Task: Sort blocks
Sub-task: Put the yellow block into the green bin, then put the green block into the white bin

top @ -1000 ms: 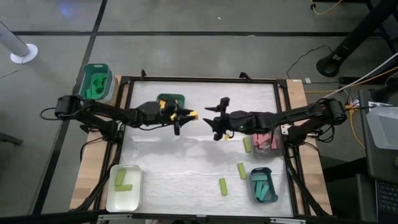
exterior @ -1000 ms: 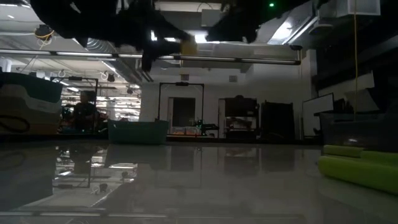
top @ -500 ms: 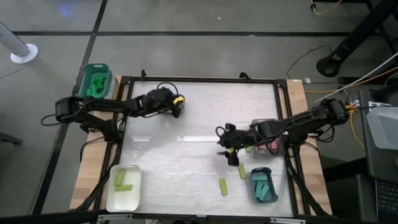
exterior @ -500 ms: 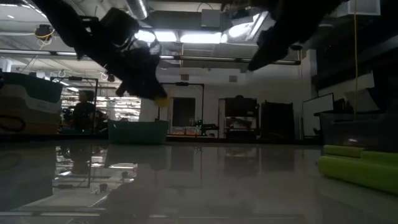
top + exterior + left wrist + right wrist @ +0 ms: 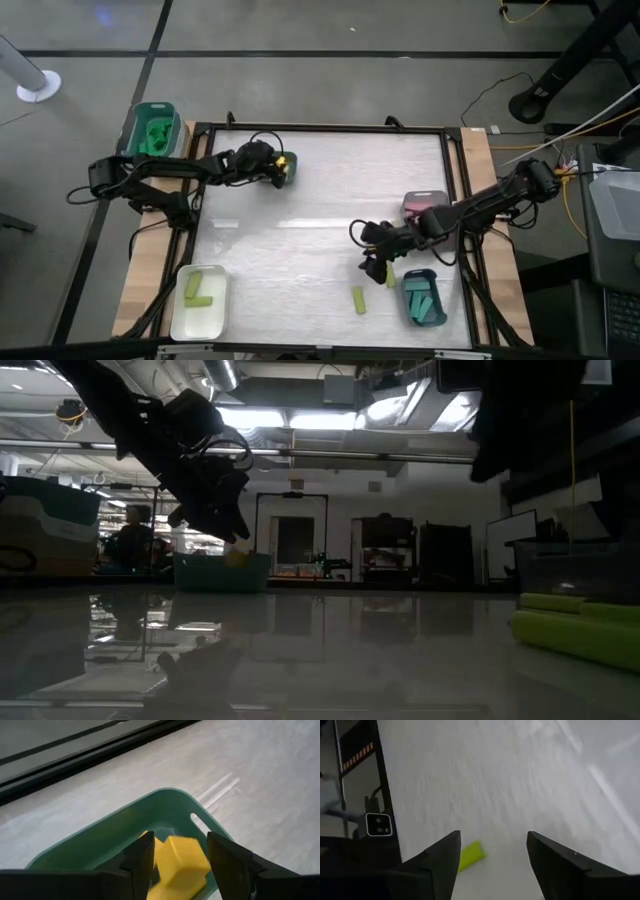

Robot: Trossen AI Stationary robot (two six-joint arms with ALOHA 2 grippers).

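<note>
My left gripper (image 5: 284, 167) (image 5: 180, 840) hangs open over the teal tray (image 5: 95, 845) at the table's far left. A yellow block (image 5: 182, 862) lies in that tray between and below its fingers; the low view shows it (image 5: 237, 558) under the fingertips at the tray's rim. My right gripper (image 5: 378, 266) (image 5: 492, 840) stands open above the table's near right, tipped down. A lime green block (image 5: 470, 855) lies on the table just beside one finger. Another lime block (image 5: 358, 299) lies nearer the front edge.
A white tray (image 5: 198, 300) with lime blocks stands near left. A dark teal tray (image 5: 421, 297) with teal blocks stands near right. A grey tray (image 5: 425, 204) with pink blocks lies partly under my right arm. A green tub (image 5: 153, 130) sits off the table's far left corner.
My left gripper has carried the yellow block from the table's middle toward the far left, tipped down over the teal tray, and the block has dropped from its tips into the tray. My right gripper has moved from the middle toward the near right, tipping down and rolling.
</note>
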